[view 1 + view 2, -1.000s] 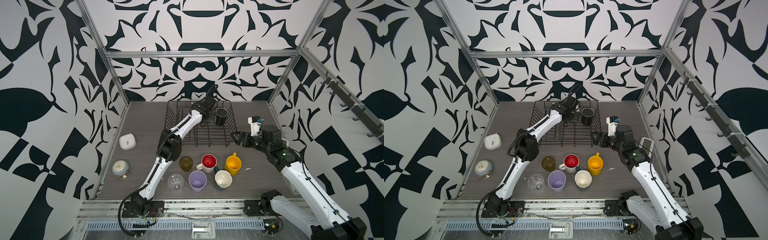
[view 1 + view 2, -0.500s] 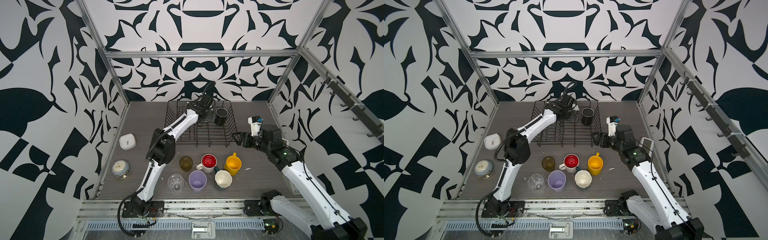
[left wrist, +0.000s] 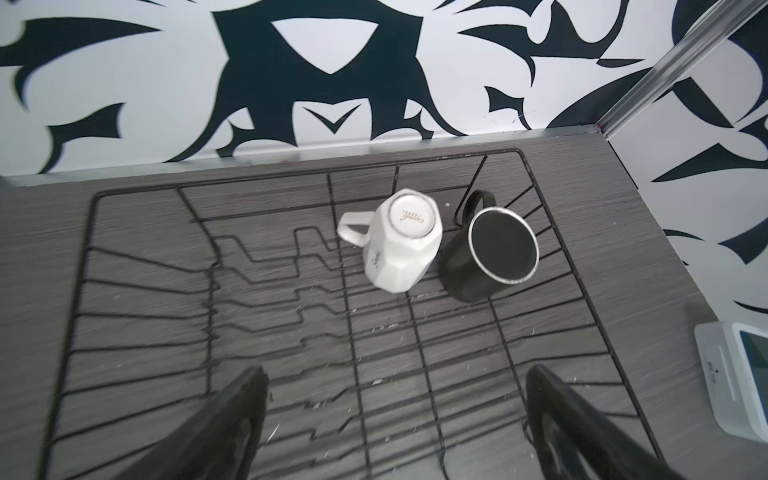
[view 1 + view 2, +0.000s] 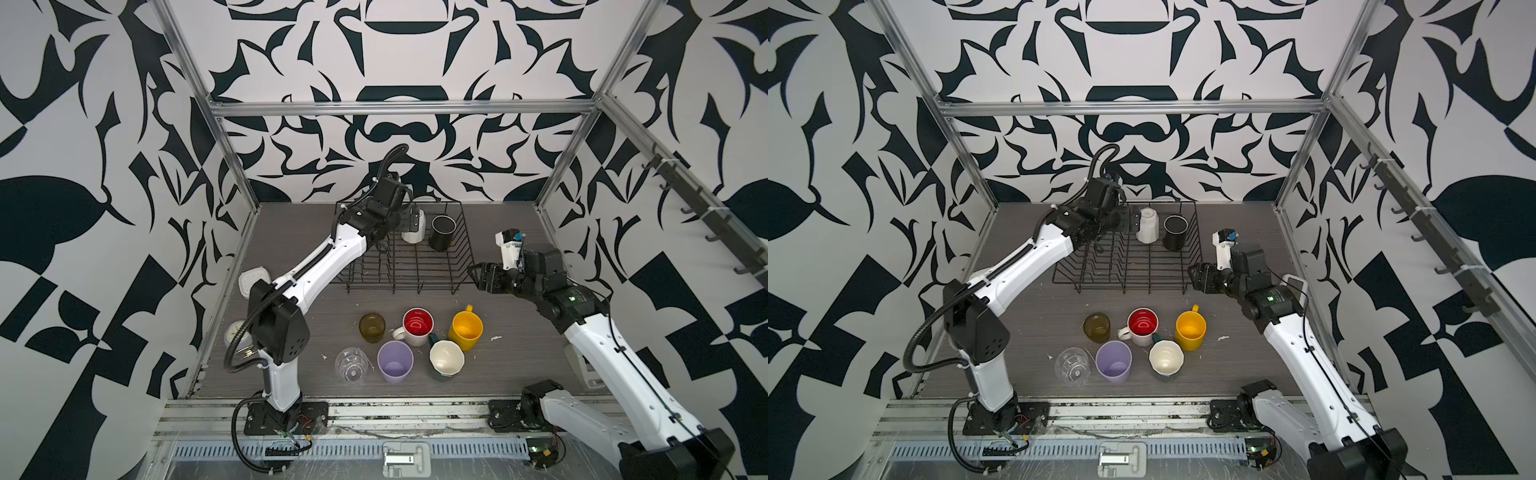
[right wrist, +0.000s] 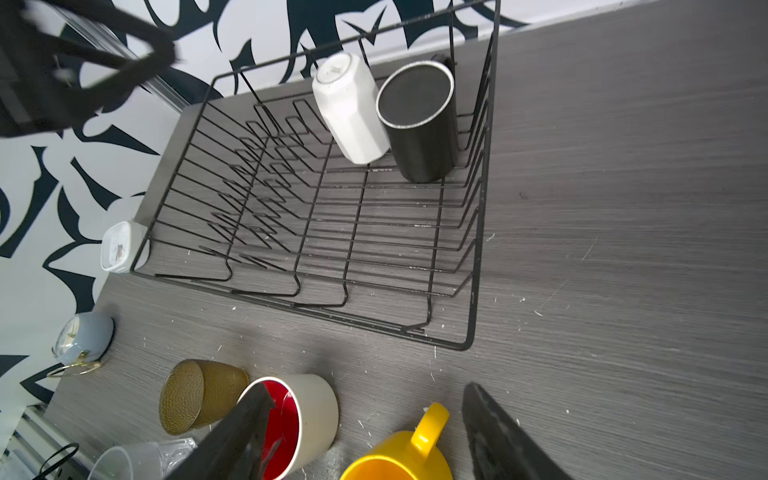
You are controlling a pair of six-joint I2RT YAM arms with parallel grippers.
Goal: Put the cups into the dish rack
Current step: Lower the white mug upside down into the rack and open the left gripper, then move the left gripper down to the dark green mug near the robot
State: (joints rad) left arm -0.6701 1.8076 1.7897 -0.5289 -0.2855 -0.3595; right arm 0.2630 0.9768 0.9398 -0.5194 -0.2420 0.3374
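Left wrist view tells it: the left tool (image 3: 397, 374) has backed off the white mug (image 3: 399, 241), jaws spread wide and empty. The mug sits bottom-up and a bit tilted at the back of the dish rack (image 4: 405, 266), seemingly touching the black mug (image 3: 494, 249). So two loaded, six still on the tabletop (image 4: 511, 365). The right tool (image 4: 473, 277) hovers by the rack's near corner, empty, jaws partly apart after narrowing a little. My guess is the yellow mug (image 4: 466, 330) goes next.
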